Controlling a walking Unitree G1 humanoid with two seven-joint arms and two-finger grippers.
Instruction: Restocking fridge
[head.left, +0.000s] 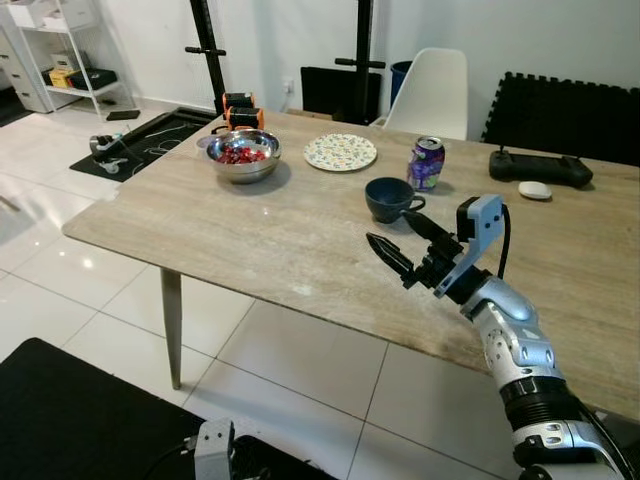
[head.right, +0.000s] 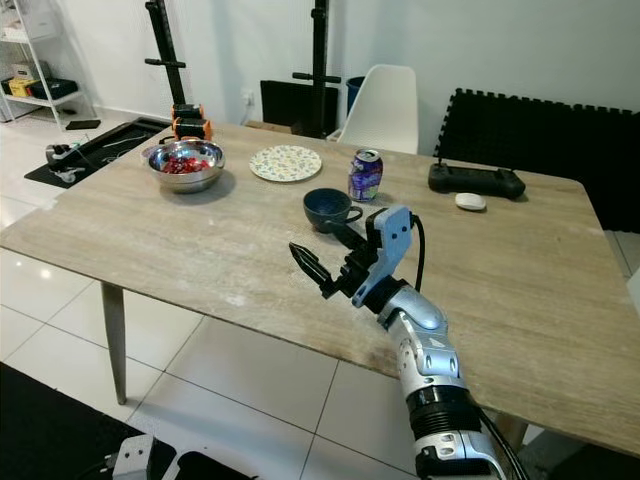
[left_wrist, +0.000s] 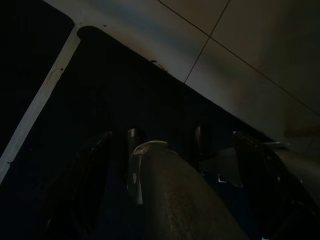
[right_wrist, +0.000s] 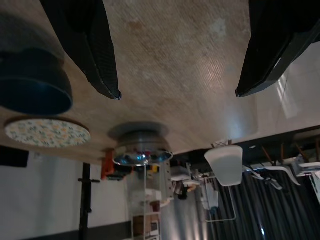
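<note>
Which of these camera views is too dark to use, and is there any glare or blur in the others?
Left wrist view: very dark, only dim floor tiles and a black mat make out. Left eye view: sharp, evenly lit, with bright glare spots on the glossy white floor. Right wrist view: the open right gripper has dark fingers, and the wooden table behind is dim.

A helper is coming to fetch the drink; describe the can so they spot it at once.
Start at the wooden table and look toward its far edge by the white chair. The can stands upright there, just beyond the dark blue cup and right of the patterned plate. It is the only purple thing on the table.
</note>
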